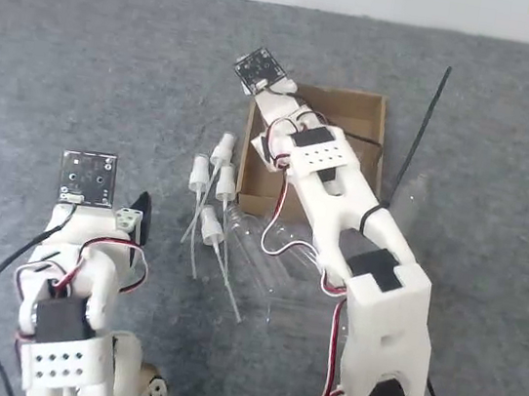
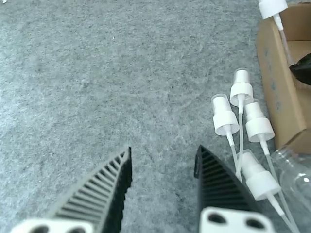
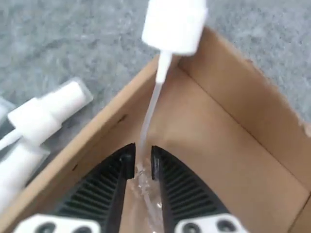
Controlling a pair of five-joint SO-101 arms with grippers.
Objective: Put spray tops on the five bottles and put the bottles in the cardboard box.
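Observation:
Several loose white spray tops (image 1: 215, 183) (image 2: 241, 90) lie on the grey carpet just left of the cardboard box (image 1: 374, 107) (image 2: 274, 77). Clear bottles (image 1: 271, 253) (image 2: 296, 170) lie on their sides in front of the box. My right gripper (image 3: 141, 158) is over the box's left corner, shut on the thin tube of one spray top (image 3: 175, 22) (image 2: 272, 7), whose white head sticks up past the box's rim. My left gripper (image 2: 163, 155) (image 1: 134, 217) hangs open and holds nothing over the carpet to the left of the loose tops.
The right arm (image 1: 323, 167) stretches over the bottles and covers much of the box. A black cable (image 1: 422, 131) runs along the box's right side. Bare carpet spreads to the far left and far right.

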